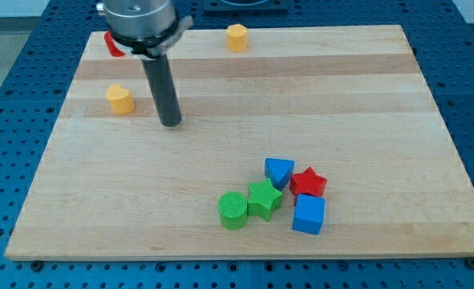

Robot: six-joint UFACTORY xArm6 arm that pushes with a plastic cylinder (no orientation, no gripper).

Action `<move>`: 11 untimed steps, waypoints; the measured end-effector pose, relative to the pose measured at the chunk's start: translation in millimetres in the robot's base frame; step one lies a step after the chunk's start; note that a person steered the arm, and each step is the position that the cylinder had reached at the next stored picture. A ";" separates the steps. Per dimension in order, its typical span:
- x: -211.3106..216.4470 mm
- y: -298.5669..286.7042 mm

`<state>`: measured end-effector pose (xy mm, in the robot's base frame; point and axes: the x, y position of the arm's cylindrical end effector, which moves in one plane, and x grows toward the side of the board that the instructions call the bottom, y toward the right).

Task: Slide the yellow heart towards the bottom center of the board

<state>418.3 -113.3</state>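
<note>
The yellow heart point(120, 99) lies on the wooden board point(341, 120) at the view's left, in its upper half. My tip point(171, 124) rests on the board to the right of the heart and slightly below it, a short gap apart, not touching it. The rod rises from the tip toward the view's top, where the arm's grey body partly hides a red block point(111, 44).
A yellow hexagon block point(237, 37) sits at the board's top edge. Low and right of centre is a cluster: green cylinder point(232, 210), green star point(264, 198), blue triangular block point(278, 172), red star point(309, 182), blue cube point(308, 214).
</note>
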 end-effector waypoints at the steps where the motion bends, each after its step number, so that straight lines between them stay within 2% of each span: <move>1: -47.9 -18.1; 2: -88.6 -61.7; 3: -100.9 -115.6; 4: -74.6 -141.3; 5: -19.9 -109.1; 6: 17.1 -50.7; 7: 18.6 -75.9; 8: 16.9 -155.0; 9: -7.6 -191.6; 10: -54.0 -178.1; 11: -65.0 -126.6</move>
<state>353.3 -240.0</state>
